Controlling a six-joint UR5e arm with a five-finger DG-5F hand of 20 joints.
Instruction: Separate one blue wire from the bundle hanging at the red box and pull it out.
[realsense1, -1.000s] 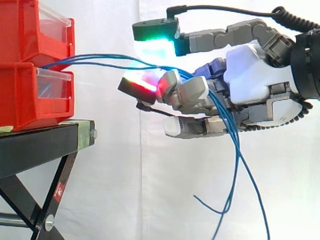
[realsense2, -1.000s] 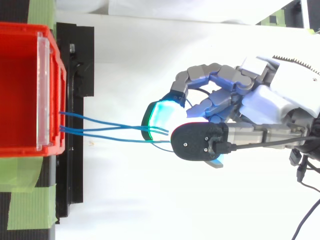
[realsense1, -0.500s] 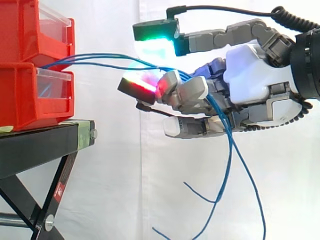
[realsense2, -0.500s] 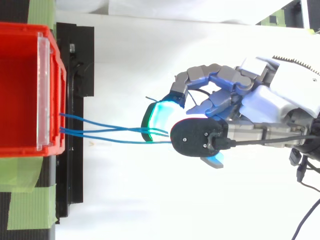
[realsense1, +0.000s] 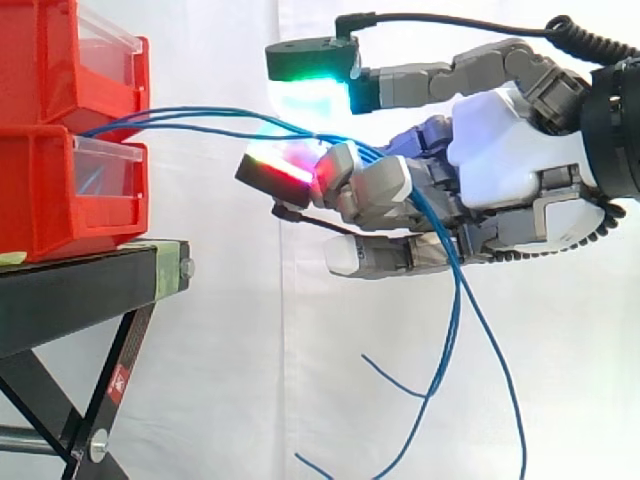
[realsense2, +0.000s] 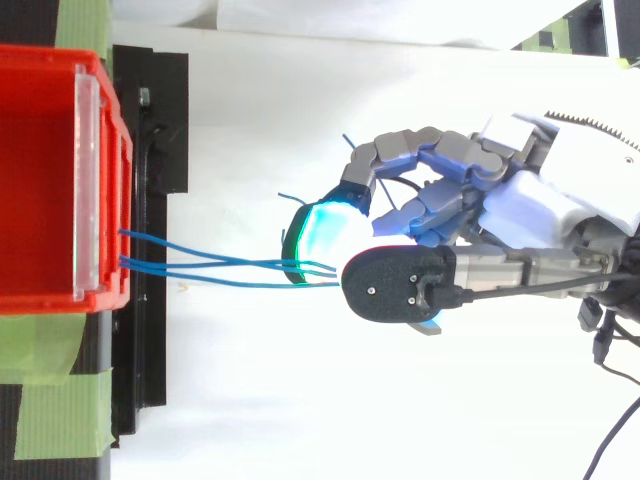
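- Evidently the task was partway through: the blue wires (realsense1: 200, 118) were gathered in the robot hand (realsense1: 510, 170), but none had come free of the bins.
- The wires emerged where the lower red bin (realsense1: 40, 190) met the upper red bin (realsense1: 40, 50), both stacked on the black stand (realsense1: 80, 290).
- From above, three strands left the bin's front edge apart and converged (realsense2: 220, 268) at the cyan-lit fingertip (realsense2: 320, 235).
- The robot hand was closed on the wires: its fingers were curled with the strands threaded through them, passing over the red-glowing pad (realsense1: 275, 170), while the green-glowing pad (realsense1: 310, 62) was stretched out above.
- Past the fingers the strands dropped behind the hand and hung loose, their free ends (realsense1: 400, 385) curling in the air before the white curtain (realsense1: 230, 350).
- Separation looked undone, since several strands appeared to share the grip rather than one.
- What remained, by this reading, was to single out one wire, let the others go, and draw it away from the bin until its far end slid out.
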